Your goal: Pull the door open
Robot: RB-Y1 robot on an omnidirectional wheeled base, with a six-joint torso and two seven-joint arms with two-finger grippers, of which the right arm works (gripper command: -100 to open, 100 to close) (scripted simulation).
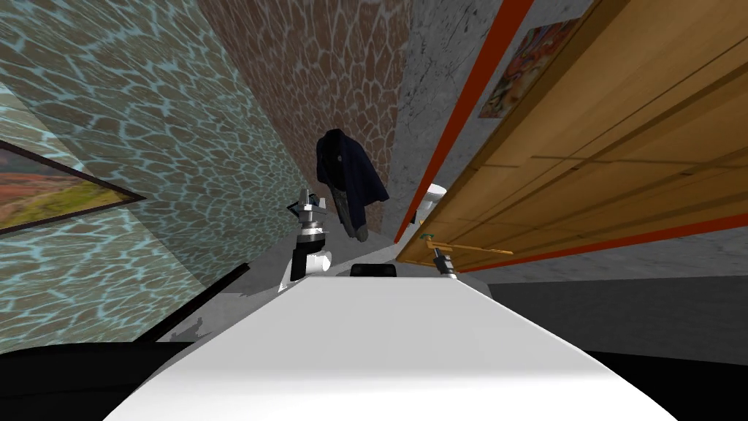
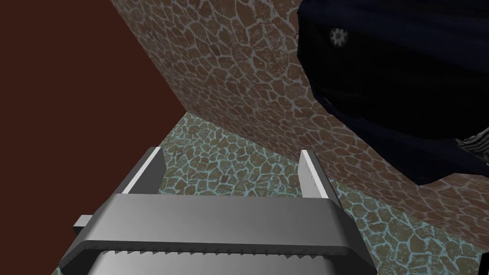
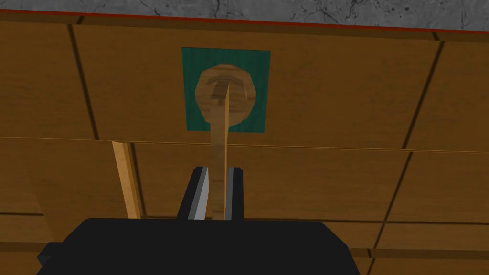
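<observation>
**Item 1. Wooden door**: panelled tan-brown planks with dark seams. It is set in an orange-red frame within a grey marbled wall. In the head view it runs along the robot's right side.

**Item 2. Lever handle**: wood-coloured, springing from a round rose on a green square backplate fixed to the door. From the right wrist it is seen edge-on, as a thin strip pointing straight at the claw.

**Item 3. Right claw**: its 2 fingers are pressed in on the lever's 2 flat sides, pinching it toward its free end. The dark body faces the door squarely. The head view places this arm low and forward, reaching to the handle at the door's near edge.

**Item 4. Left claw**: its 2 fingers are spread wide, gripping no object. In the head view the forearm stands upright with the claw pointing up, well apart from the door.

**Item 5. Navy coat**: hangs on the brown stone-patterned wall, just beyond the left claw and not touching it.

**Item 6. Framed landscape picture**: on the teal stone-patterned wall, at the robot's left.

**Item 7. Colourful picture**: on the grey marbled wall, beside the door frame.
</observation>
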